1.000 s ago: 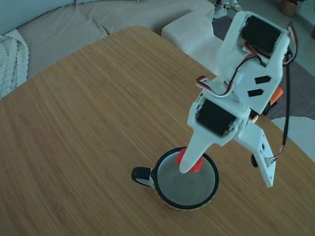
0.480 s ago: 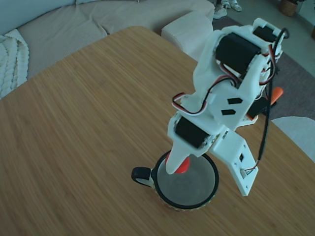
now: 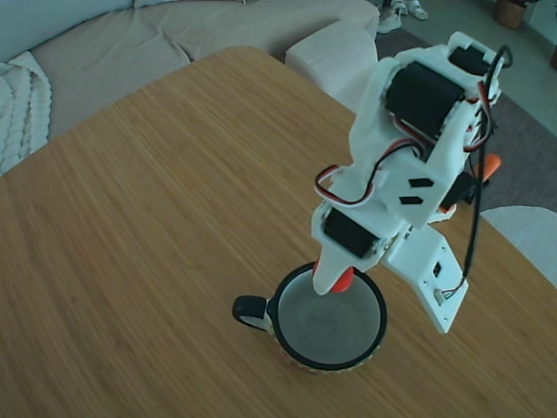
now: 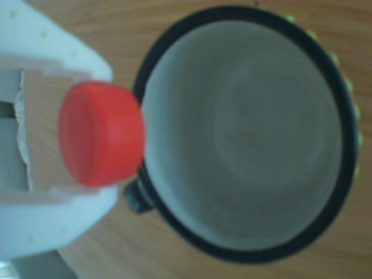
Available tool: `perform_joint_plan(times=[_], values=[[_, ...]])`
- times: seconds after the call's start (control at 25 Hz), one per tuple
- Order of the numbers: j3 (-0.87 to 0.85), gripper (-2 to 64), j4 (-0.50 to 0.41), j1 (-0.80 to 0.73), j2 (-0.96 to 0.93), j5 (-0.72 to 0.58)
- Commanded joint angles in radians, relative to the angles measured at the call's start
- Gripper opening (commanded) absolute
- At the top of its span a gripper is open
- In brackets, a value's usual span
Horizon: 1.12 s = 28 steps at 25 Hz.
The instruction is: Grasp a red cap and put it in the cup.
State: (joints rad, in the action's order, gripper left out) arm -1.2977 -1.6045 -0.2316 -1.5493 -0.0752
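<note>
The arm has come down and shifted right since half a second ago. Its fingers (image 3: 332,280) stay clenched on the red cap (image 4: 100,133), held above the cup's (image 3: 376,329) rim on the tabletop (image 3: 157,209).

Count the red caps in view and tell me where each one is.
1. The red cap is held in the gripper, over the edge of the cup rather than inside it. The cup's inside shows no other cap.
</note>
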Motion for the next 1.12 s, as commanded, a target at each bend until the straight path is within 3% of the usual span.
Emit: perform_joint_plan(times=[0.0,0.4,0.64,1.08], values=[[-0.023,0.4,-0.008,0.002,-0.028,-0.006],[-0.046,0.7,0.006,0.0,-0.011,-0.009],[-0.046,0.5,0.074,-0.002,-0.015,-0.008],[-0.044,0.5,0.08,-0.112,-0.026,-0.006]])
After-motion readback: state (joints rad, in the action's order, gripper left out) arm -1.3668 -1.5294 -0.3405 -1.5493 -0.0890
